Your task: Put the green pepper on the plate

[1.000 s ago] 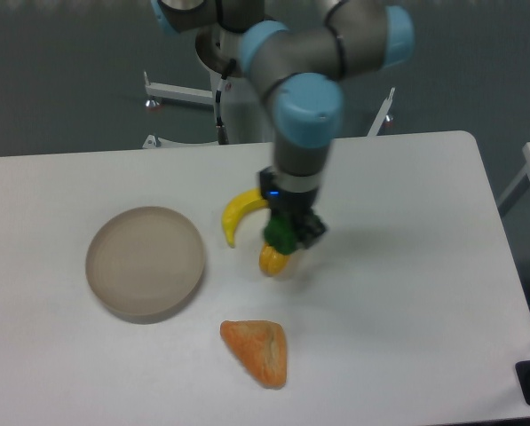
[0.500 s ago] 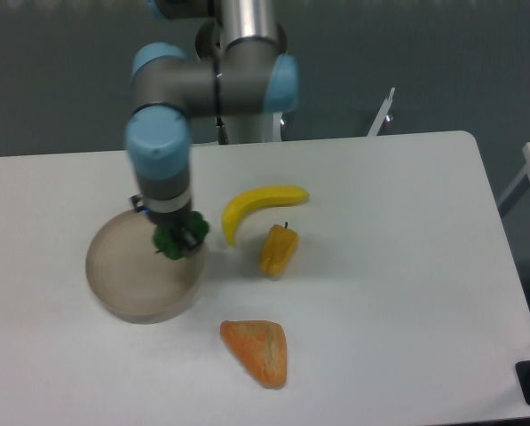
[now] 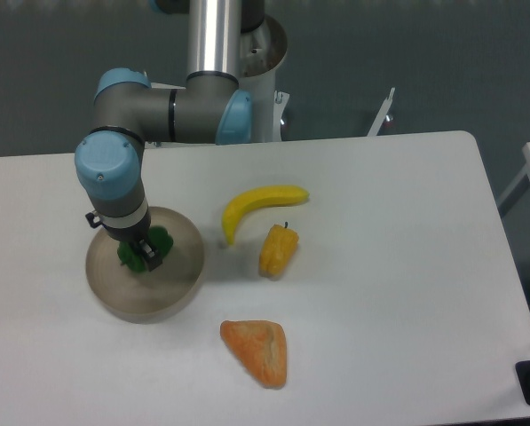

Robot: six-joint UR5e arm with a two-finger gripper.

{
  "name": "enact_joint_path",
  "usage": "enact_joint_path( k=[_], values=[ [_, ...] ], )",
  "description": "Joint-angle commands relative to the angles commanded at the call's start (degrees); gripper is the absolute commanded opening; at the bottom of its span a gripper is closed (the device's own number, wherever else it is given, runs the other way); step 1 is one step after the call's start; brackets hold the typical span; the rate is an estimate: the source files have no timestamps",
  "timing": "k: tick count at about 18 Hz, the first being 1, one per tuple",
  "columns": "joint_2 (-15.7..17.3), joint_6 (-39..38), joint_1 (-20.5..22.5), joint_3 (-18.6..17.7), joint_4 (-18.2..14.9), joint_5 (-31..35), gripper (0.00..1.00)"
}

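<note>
Fingers (image 3: 138, 256) clamped on green pepper (image 3: 149, 248) – low over plate (image 3: 180, 284), pepper inside rim – yellow pepper (image 3: 277, 251) apart on counter (image 3: 398, 266)

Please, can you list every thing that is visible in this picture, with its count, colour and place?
plate: one, beige-grey, left part of the table
green pepper: one, dark green, over the plate, at the gripper
banana: one, yellow, middle of the table, right of the plate
yellow pepper: one, yellow-orange, just below the banana
orange wedge: one, orange, near the front edge
table: one, white, carries everything
arm: one, grey with light blue joints, reaching down over the plate
gripper: one, dark, at the green pepper over the plate
</note>
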Motion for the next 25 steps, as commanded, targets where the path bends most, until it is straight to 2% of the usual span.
enact_joint_path(
  k=[5,7,10,12,15,18,21,25],
  values=[
    [0.9,0.2,0.9,1.6,0.1,0.4,1.0],
    [3.2,0.4,5.3,1.3,0.4,0.5,1.0],
    [4.9,1.9,12.4,1.9,0.4,0.4,1.0],
    [5.4,6.8,17.0,3.2,0.3,0.4,1.0],
    [6.2,11.0,20.9,3.5,-0.1,0.4,1.0],
    [6.3,21.7,25.6,3.7,-0.4,1.1,1.0],
    [5.6,27.1,27.8,3.0,-0.4,4.4,1.0],
    [3.8,32.8,30.8,3.2,-0.4,4.6,1.0]
  ],
)
